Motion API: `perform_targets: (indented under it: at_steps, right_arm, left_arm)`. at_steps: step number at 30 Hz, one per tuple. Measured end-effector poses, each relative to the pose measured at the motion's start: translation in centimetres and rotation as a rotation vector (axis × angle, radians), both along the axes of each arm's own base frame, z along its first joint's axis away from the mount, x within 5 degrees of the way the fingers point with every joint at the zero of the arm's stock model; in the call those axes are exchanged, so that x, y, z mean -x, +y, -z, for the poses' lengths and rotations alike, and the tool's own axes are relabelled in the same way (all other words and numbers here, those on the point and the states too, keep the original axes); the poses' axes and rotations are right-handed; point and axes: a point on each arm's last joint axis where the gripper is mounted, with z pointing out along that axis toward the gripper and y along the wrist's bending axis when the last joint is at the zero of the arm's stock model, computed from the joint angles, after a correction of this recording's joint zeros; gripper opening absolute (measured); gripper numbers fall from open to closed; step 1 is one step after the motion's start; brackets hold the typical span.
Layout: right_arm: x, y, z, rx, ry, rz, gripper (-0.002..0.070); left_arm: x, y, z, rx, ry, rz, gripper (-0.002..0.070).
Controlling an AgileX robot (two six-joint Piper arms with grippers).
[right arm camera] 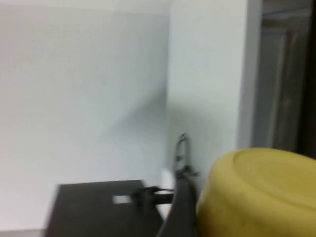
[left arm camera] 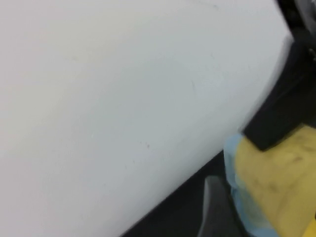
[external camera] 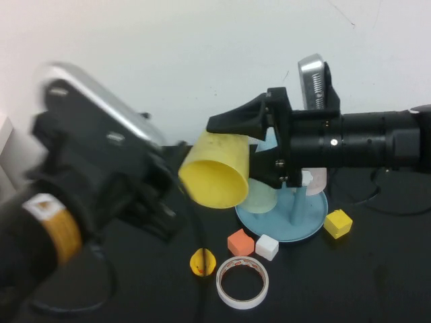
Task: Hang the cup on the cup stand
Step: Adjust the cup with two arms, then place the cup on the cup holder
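Up in the air, the yellow cup [external camera: 214, 173] lies on its side, mouth toward the camera, just above and left of the cup stand [external camera: 283, 217]. The right gripper [external camera: 250, 148] clamps it, one finger over the top wall, the other behind its side wall. The left gripper [external camera: 145, 202] sits blurred just left of the cup, apart from it; its fingers are partly open. A pale green cup [external camera: 261, 196] rests on the stand. In front of the stand lie an orange block [external camera: 240, 242], white block [external camera: 267, 247], yellow block [external camera: 337, 223] and tape ring [external camera: 242, 282].
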Motion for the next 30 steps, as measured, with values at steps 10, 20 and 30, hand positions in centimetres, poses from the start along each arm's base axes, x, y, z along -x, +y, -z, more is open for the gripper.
perform_targets:
  at_steps: [10, 20, 30]
  right_arm:
    - [-1.1, -2.4, -0.1, 0.108, -0.448, -0.057, 0.0587]
    - [-1.7, -3.6, -0.1, 0.378, -1.352, -0.223, 0.0586]
    - [-4.9, -9.0, 0.9, 0.742, -1.379, -0.094, 0.0586]
  left_arm:
    - [3.9, 5.6, -1.9, 0.155, 0.158, -0.107, 0.0107]
    - [9.3, 11.7, 3.1, 0.164, 0.318, -0.109, 0.0]
    - [11.3, 13.8, 4.4, 0.266, 0.324, -0.083, -0.0001]
